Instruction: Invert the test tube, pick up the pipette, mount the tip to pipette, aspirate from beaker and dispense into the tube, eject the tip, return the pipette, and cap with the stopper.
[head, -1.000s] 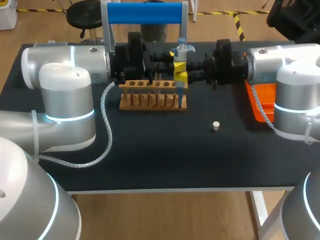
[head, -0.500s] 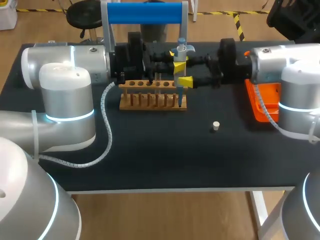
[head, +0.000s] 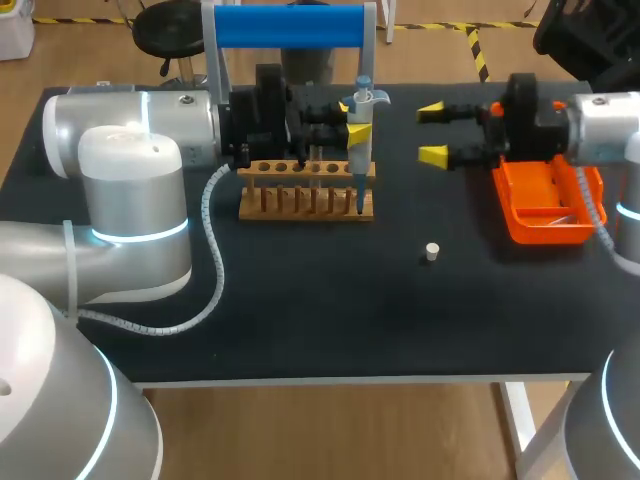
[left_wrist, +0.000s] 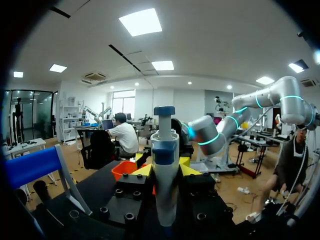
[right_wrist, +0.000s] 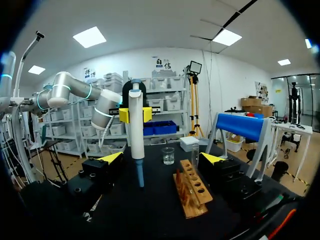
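The black table (head: 300, 320) carries it all. The left arm (head: 130, 130) lies along the far edge. The right arm (head: 600, 130) comes in near the far right corner, and its right gripper (head: 432, 133) is spread wide and holds nothing. The blue stand (head: 290, 26) rises at the middle of the far edge. The orange tray (head: 520, 225) sits by the right edge, under the right arm's wrist. The wooden rack (head: 300, 205) stands just in front of the blue stand.

Above the table the left gripper (left_wrist: 165, 172) pinches the pipette (head: 361, 150) from two sides, upright — so the tool hangs on that one grip alone. A narrow pinch on a smooth barrel could, I judge, let it twist or slide down.

The pipette's lower end hangs in the air, clear of the rack. A sideways move once it is lowered could drag or tip the rack. Its head is well clear of the stand's frame, but a swing toward the far edge could knock it.

The beaker (right_wrist: 168, 155) stands past the rack's left end, under the left arm — a low pass could upset it. The small white stopper (head: 431, 252) lies loose toward the table's middle and could roll if brushed.
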